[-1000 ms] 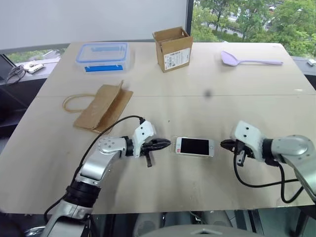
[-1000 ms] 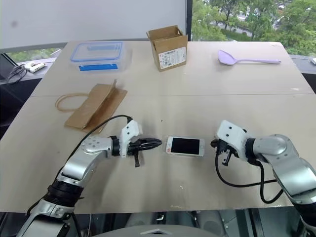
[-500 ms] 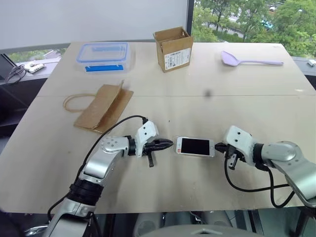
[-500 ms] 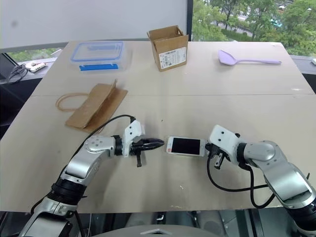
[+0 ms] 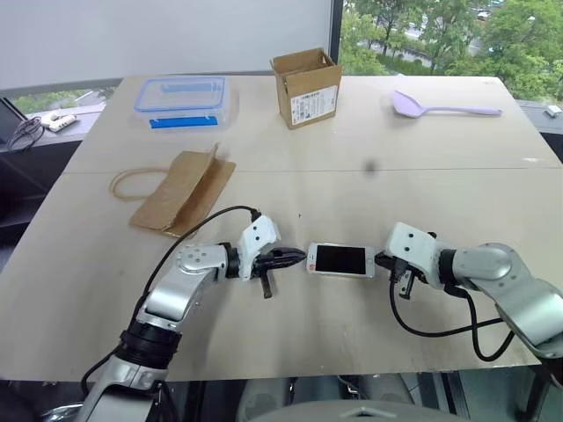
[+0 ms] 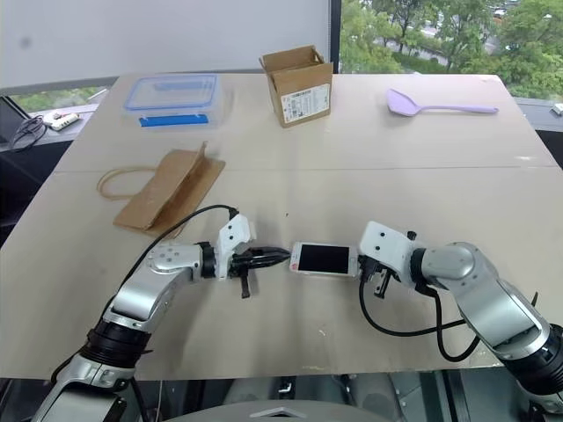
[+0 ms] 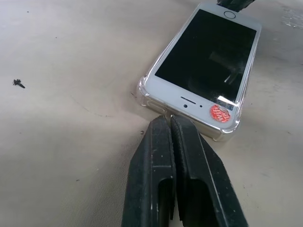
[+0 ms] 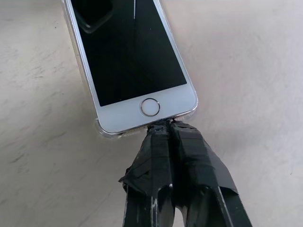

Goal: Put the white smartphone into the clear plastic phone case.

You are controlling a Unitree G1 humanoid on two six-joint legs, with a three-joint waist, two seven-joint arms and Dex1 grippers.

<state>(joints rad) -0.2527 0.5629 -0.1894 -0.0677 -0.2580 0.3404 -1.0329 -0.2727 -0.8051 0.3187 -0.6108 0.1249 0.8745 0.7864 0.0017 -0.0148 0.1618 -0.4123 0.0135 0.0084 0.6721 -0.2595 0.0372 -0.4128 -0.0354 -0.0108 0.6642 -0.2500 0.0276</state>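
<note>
1. Your white smartphone (image 5: 340,259) lies screen up near the front of the table (image 5: 369,123), seated in the clear plastic phone case (image 7: 142,91), whose rim shows around its edges.
2. Your left pincer (image 5: 297,258) sits with fingers pressed together, tips right at the case's end by the earpiece and a small red sticker (image 7: 219,113).
3. Your right pincer (image 8: 166,125) is also shut tight, gripping nothing, tips touching the end with the round home button (image 8: 150,106).
4. So the two pincers face each other, the phone lying level between them.
5. Behind your left arm a brown paper bag (image 5: 182,190) lies flat, well apart from the phone.
6. Toward the far edge you have a blue-lidded clear food box (image 5: 182,100) on the left, an open cardboard box (image 5: 307,86) standing upright in the middle, and a lilac spoon (image 5: 444,106) on the right.
</note>
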